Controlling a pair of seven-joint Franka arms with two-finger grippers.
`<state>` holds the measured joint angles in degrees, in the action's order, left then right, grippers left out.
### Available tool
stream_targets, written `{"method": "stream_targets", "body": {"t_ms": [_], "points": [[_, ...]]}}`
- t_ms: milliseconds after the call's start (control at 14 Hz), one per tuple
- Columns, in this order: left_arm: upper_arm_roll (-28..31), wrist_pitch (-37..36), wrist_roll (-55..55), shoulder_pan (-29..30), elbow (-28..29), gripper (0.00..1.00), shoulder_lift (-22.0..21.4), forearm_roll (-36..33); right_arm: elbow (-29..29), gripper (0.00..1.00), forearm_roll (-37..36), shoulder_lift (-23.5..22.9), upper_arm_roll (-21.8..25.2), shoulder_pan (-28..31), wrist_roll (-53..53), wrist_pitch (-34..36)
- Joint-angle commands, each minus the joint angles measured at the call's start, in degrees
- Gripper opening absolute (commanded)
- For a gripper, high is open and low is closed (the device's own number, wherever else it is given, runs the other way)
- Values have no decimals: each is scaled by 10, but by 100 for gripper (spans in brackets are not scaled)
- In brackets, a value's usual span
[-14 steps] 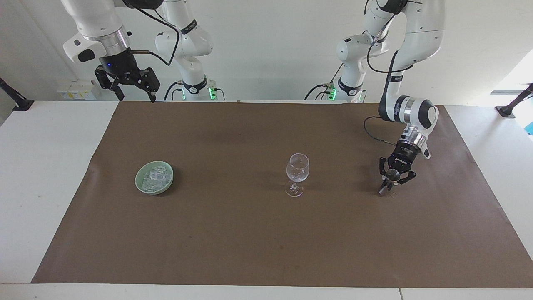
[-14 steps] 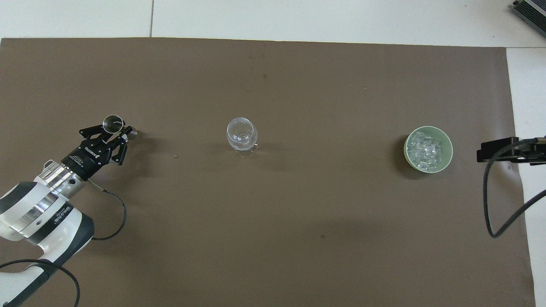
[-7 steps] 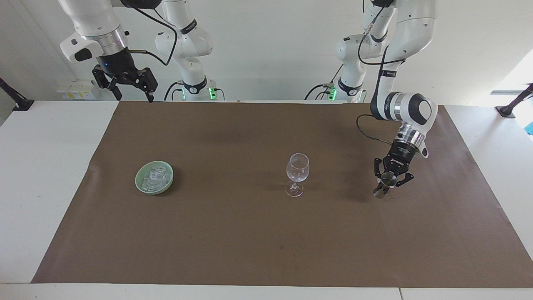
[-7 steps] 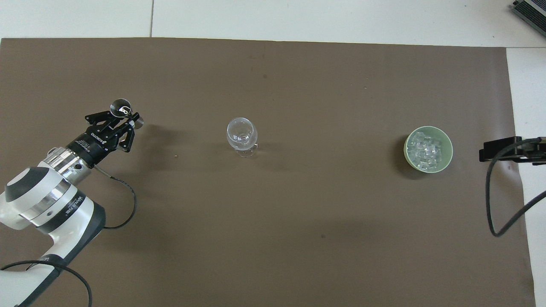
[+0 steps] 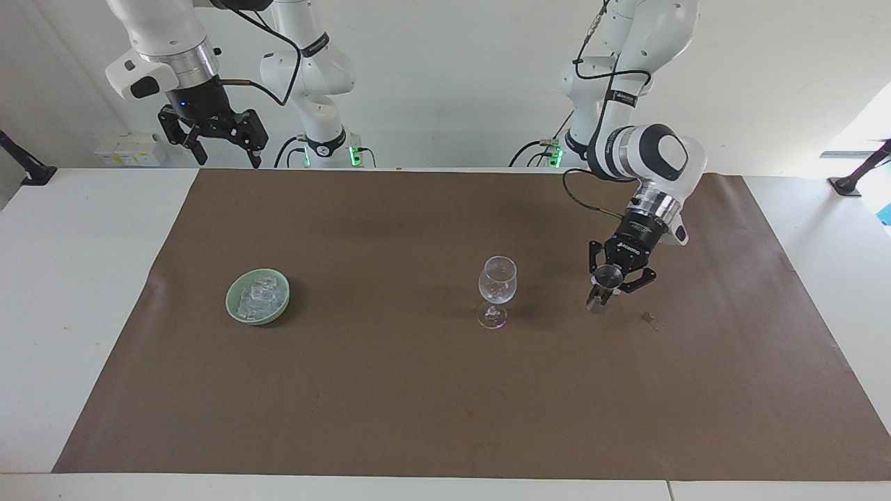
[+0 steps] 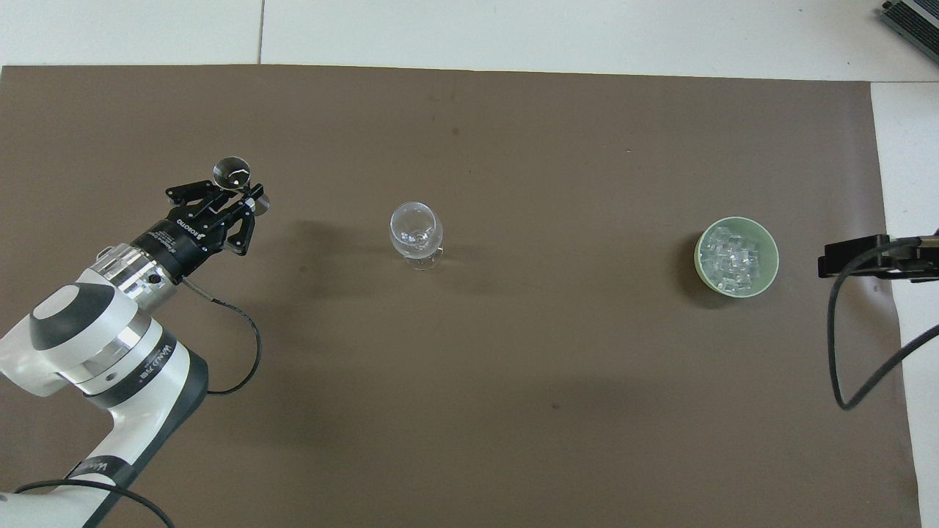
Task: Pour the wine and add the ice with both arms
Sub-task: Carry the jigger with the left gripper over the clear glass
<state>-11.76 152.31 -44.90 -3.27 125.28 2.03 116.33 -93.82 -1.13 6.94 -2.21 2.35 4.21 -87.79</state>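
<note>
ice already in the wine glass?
No: all the ice sits in the green bowl, toward the right arm's end; the wine glass holds no cubes.

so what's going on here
The left gripper is shut on a small metal cup, carried in the air over the brown mat beside the wine glass, which stands upright mid-table. The ice sits in a green bowl toward the right arm's end. The right gripper waits open, raised above the mat's edge by its base.
</note>
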Motion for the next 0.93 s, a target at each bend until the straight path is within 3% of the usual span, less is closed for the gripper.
{"method": "stream_targets", "body": {"t_ms": [0, 215, 358, 859], "points": [[-25, 30, -2, -11, -18, 0, -5, 17, -13, 100, 12, 11, -5, 10, -10, 4], [-27, 48, 3, -41, -24, 0, -5, 14, -31, 100, 12, 20, -6, 6, -10, -9], [-27, 73, 23, -64, -34, 0, -2, 13, -31, 100, 12, 17, -6, 9, -11, -58], [-27, 107, 110, -104, -43, 0, 4, 12, -34, 100, 13, 15, -7, 11, -13, -77]]}}
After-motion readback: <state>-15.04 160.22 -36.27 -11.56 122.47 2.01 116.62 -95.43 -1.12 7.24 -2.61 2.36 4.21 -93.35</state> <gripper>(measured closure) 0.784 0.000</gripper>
